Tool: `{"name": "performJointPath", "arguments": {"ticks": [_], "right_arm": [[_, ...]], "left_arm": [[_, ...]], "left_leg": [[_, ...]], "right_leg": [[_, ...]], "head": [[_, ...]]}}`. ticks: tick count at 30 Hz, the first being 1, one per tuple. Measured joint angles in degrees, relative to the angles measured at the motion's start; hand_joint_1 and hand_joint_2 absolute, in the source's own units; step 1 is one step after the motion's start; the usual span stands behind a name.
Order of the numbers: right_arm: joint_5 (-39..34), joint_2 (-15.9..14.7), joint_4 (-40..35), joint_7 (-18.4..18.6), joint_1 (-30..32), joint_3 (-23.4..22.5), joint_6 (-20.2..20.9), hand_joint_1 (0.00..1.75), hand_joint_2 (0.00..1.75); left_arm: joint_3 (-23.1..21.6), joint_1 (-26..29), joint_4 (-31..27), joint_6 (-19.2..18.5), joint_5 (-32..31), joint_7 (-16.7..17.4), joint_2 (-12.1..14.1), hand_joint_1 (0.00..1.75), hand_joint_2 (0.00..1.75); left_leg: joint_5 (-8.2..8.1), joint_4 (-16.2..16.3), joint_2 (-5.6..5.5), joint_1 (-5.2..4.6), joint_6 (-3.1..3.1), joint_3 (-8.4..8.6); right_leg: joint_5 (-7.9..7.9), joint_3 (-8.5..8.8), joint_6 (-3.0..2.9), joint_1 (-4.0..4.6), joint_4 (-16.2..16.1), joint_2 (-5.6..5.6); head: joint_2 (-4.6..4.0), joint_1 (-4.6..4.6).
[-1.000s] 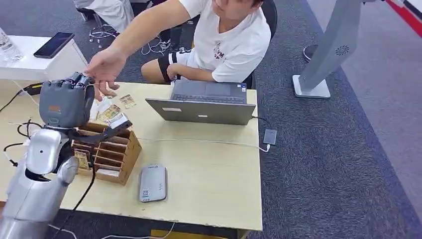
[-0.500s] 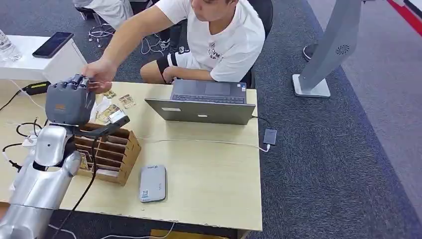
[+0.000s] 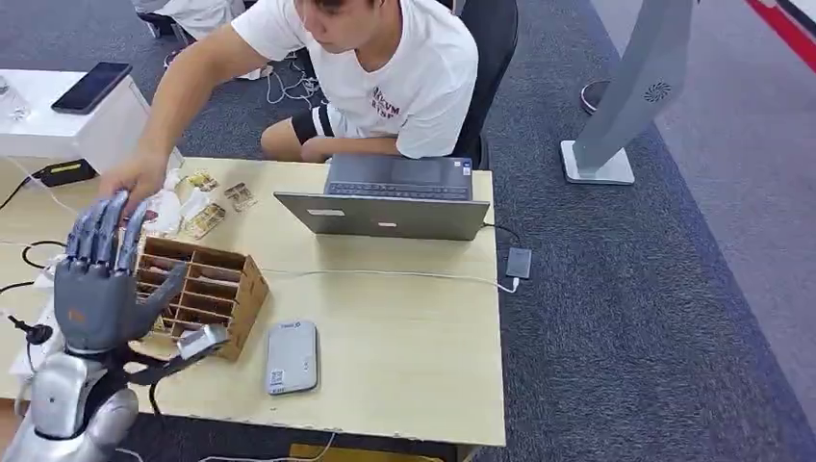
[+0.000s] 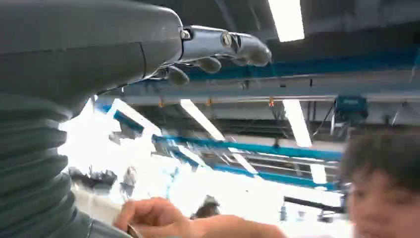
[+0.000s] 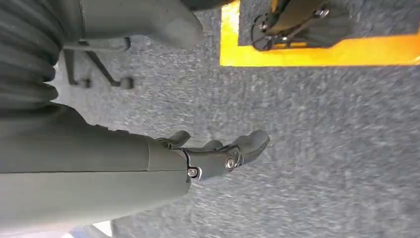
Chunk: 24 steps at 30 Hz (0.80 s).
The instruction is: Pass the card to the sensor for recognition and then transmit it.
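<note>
Left hand (image 3: 96,289) lowered, empty, fingers up.

Grey carpet (image 3: 616,318) under a light wooden table (image 3: 404,346).

Empty robot hand (image 4: 218,49), fingers apart, above a person's hand (image 4: 153,218), perhaps holding something.
</note>
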Motion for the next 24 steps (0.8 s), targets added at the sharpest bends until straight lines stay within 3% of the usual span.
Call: {"name": "performJointPath", "arguments": {"ticks": [2,3,4,6,8,9,10,12,13,14,15,17,20,23,24], "right_arm": [[-0.4,0.0,0.0,-0.4,0.4,-0.4,-0.5,0.00,1.75],[-0.4,0.0,0.0,-0.5,0.7,-0.7,-0.7,0.00,1.75],[-0.5,0.0,0.0,-0.5,1.0,-0.9,-1.0,0.00,1.75],[-0.7,0.2,0.0,-0.6,1.0,-1.5,-2.2,0.00,1.75],[-1.2,0.5,0.0,-1.0,1.0,-2.0,-3.2,0.00,1.75],[-1.2,0.6,0.0,-1.1,1.0,-2.4,-3.6,0.00,1.75],[-1.1,0.7,0.0,-1.1,1.1,-2.6,-3.9,0.00,1.75],[0.0,0.9,0.0,-1.0,1.2,-2.7,-4.2,0.00,1.75],[1.0,1.0,0.2,-0.8,1.2,-2.6,-4.2,0.00,1.75],[1.9,1.0,0.3,-0.4,1.0,-2.6,-4.2,0.00,1.75],[2.7,1.1,0.4,0.1,0.8,-2.5,-4.1,0.00,1.75],[3.9,1.1,0.4,1.3,0.5,-2.3,-4.1,0.00,1.75],[4.0,1.1,0.5,1.7,0.2,-2.0,-4.1,0.00,1.75],[4.0,1.1,0.5,1.9,-0.3,-1.8,-4.2,0.00,1.75],[4.0,1.1,0.5,2.0,-0.3,-1.7,-4.2,0.00,1.75]], "left_arm": [[6.8,7.6,-6.0,-4.6,21.0,-16.3,-2.5,0.00,1.75],[11.0,9.1,-7.8,-9.6,31.3,-22.7,-4.5,0.00,1.75],[16.2,9.6,-9.2,-17.2,40.7,-25.8,-6.5,0.00,1.75],[27.7,8.5,-9.2,-36.6,55.6,-23.4,-11.0,0.00,1.75],[43.4,5.1,-5.4,-54.1,65.7,-18.2,-14.2,0.00,1.75],[51.6,3.0,-2.3,-58.8,67.3,-17.3,-15.4,0.00,1.75],[57.6,1.6,-0.1,-60.3,69.2,-15.1,-16.0,0.00,1.75],[66.4,-0.7,4.8,-56.0,79.9,-5.5,-17.7,0.00,1.75],[70.2,-1.5,8.9,-51.0,87.0,-0.9,-19.0,0.00,1.75],[73.3,-2.1,13.9,-46.6,91.3,0.9,-20.6,0.00,1.75],[76.5,-2.8,19.7,-42.8,93.4,-0.6,-21.6,0.00,1.75],[80.5,-3.1,29.3,-37.7,91.1,-4.9,-25.0,0.00,1.75],[82.6,-3.5,37.9,-36.3,90.1,-6.4,-27.6,0.00,1.75],[84.7,-4.5,43.2,-36.3,89.8,-7.8,-28.8,0.00,1.75],[85.1,-4.7,44.4,-36.0,89.7,-7.8,-29.0,0.00,0.00]], "left_leg": [[-0.21,0.0,0.13,0.00,-0.07,0.17],[-0.22,0.0,0.06,0.01,-0.02,0.08],[-0.13,0.0,-0.27,0.02,0.10,-0.03],[-0.10,0.0,-0.52,0.03,0.10,-0.06],[-0.10,0.0,-0.27,0.14,0.04,0.03],[-0.17,0.0,-0.17,0.16,-0.09,0.05],[-0.16,0.0,-0.03,0.16,-0.13,0.13],[-0.16,0.0,0.00,0.13,-0.13,0.16],[-0.16,0.0,-0.02,0.09,-0.13,0.18],[-0.19,0.0,-0.02,0.04,-0.10,0.19],[-0.19,0.0,-0.01,-0.02,-0.08,0.28],[-0.18,0.0,-0.15,0.01,-0.02,0.23],[-0.14,0.0,-0.86,0.09,0.18,0.11],[-0.13,0.0,-0.89,-0.06,0.25,0.15],[-0.13,0.0,-0.89,-0.05,0.25,0.15]], "right_leg": [[-0.09,-0.02,-0.08,0.00,0.0,0.13],[-0.15,-0.01,-0.01,0.01,0.0,0.04],[-0.26,0.02,0.13,0.02,0.0,-0.28],[-0.29,0.11,0.06,0.04,0.0,-0.56],[-0.22,0.06,-0.06,0.12,0.0,-0.39],[-0.16,0.06,-0.18,0.14,0.0,-0.30],[-0.18,0.02,-0.21,0.14,0.0,-0.14],[-0.17,0.09,-0.21,0.11,0.0,-0.09],[-0.18,0.11,-0.21,0.08,0.0,-0.11],[-0.18,0.14,-0.20,0.04,0.0,-0.12],[-0.19,0.11,-0.19,-0.02,0.0,-0.11],[-0.24,0.10,-0.12,-0.01,-0.1,-0.22],[-0.37,0.30,0.11,0.04,-0.3,-0.93],[-0.29,0.34,0.22,-0.07,-0.3,-0.94],[-0.28,0.34,0.23,-0.06,-0.3,-0.94]], "head": [[-0.02,-0.11],[0.00,-0.13],[-0.02,-0.09],[0.00,-0.09],[-0.02,0.00],[-0.02,-0.04],[-0.02,-0.11],[-0.02,-0.13],[-0.02,-0.11],[-0.02,-0.20],[-0.02,-0.33],[-0.02,-0.57],[-0.02,0.15],[-0.02,0.04],[-0.02,0.07]]}}
